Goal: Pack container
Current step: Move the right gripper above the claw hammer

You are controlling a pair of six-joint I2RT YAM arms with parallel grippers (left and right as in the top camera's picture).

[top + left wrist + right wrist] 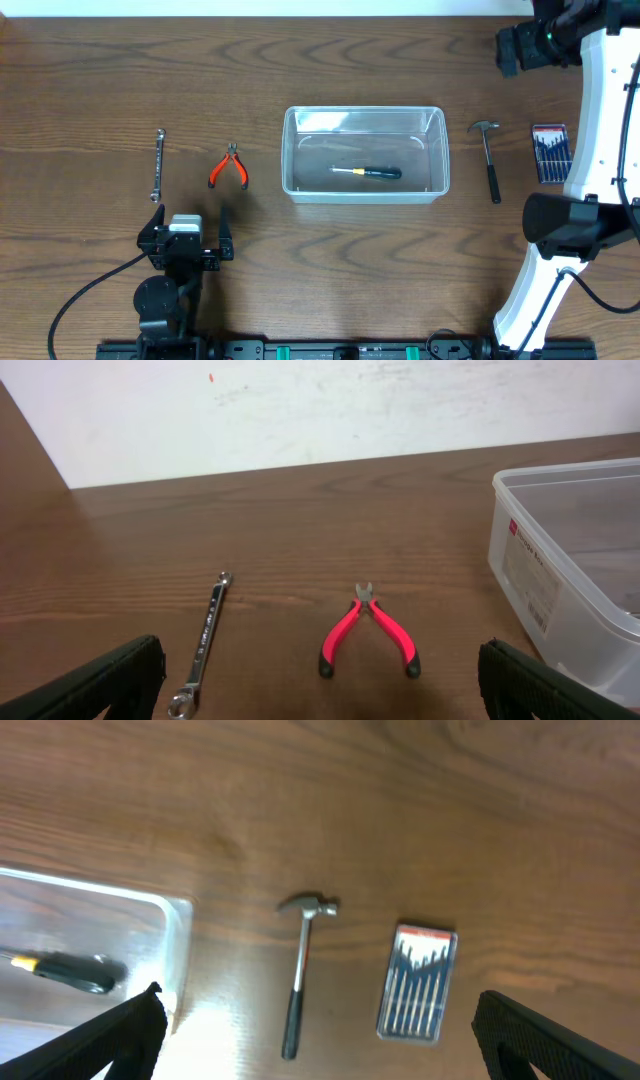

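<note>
The container (437, 150), a clear plastic tub, stands at the table's centre with a black-and-yellow screwdriver (368, 172) lying inside. My left gripper (190, 228) rests open near the front left, empty, just short of the red pliers (366, 632) and the wrench (205, 643). In the left wrist view the container (560, 560) sits at the right edge. My right gripper (318, 1010) hangs open and empty high above the hammer (298, 975) and the screwdriver set (418, 982), with the container (175, 935) to their left.
The wrench (157, 165) and pliers (229, 167) lie left of the tub; the hammer (490, 160) and boxed screwdriver set (550, 153) lie right of it. The right arm's white links (600, 120) stand tall over the right edge.
</note>
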